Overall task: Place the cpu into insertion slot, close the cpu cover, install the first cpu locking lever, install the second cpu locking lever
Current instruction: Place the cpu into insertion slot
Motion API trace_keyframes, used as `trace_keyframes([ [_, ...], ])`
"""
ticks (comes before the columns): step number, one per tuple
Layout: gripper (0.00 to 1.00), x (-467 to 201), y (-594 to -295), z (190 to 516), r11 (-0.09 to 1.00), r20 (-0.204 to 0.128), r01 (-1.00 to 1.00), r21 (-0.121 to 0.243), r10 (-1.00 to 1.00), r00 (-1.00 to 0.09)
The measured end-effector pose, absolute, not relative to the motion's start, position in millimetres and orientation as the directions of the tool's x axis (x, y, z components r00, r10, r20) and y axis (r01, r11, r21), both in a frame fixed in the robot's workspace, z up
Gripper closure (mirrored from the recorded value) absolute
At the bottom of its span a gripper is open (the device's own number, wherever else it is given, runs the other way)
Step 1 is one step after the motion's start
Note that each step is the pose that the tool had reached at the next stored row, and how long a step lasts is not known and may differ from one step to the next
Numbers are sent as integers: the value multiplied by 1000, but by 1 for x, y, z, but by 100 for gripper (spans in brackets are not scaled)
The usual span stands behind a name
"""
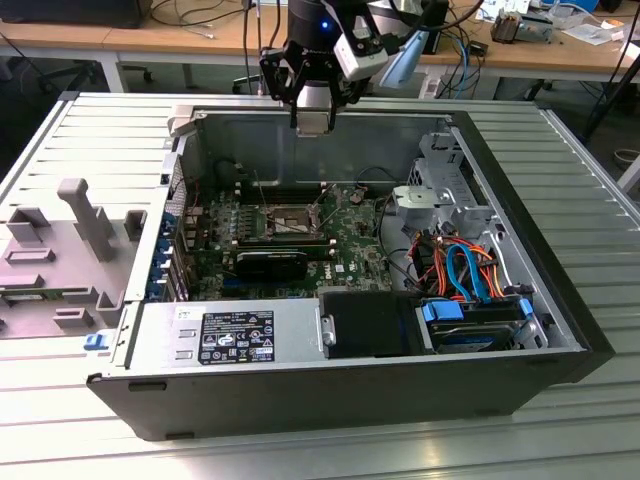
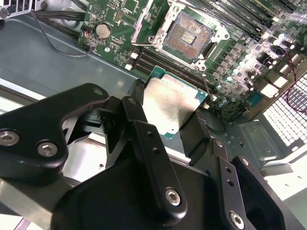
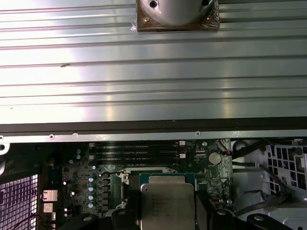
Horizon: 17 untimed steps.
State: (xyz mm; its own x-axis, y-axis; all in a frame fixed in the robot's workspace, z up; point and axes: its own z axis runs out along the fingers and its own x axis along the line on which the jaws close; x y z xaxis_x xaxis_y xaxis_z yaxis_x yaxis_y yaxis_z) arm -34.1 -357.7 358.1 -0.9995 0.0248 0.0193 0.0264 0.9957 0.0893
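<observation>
While the gripper (image 1: 313, 120) hangs above the open computer case (image 1: 400, 140) with its jaws set wide on the cpu (image 1: 313, 126), your main risk is the chip reaching the insertion slot (image 1: 290, 222) skewed or off-centre; in the second wrist view the cpu (image 2: 170, 108) looks turned relative to the slot (image 2: 187, 36), though the camera's angle may account for part of that; a corner landing first could bend the fine contacts that show as a brown-gold field in the bare socket. You hold the chip by two opposite edges alone, between the black fingers (image 2: 199, 136); a jolt, or a brush against the case wall, could shift it in the grip or drop it onto the motherboard (image 2: 120, 12). A silver frame beside the slot looks to me like the cpu cover (image 2: 144, 24) swung open, though I cannot be sure; if it leans inward, it could foul the chip's path.

The cpu itself is a small flat square with a dull silver-grey metal top, faint markings on it, and a thin green border; in the first wrist view it (image 3: 167, 206) hides most of the slot behind it, with the long memory slots (image 3: 136, 148) near; in the exterior view it sits well above the board, about level with the case's rim.
</observation>
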Motion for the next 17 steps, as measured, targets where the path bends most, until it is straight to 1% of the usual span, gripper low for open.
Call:
trace_keyframes([
  [17,46,-34,-358,352,996,19,26,89,25,-1000],
])
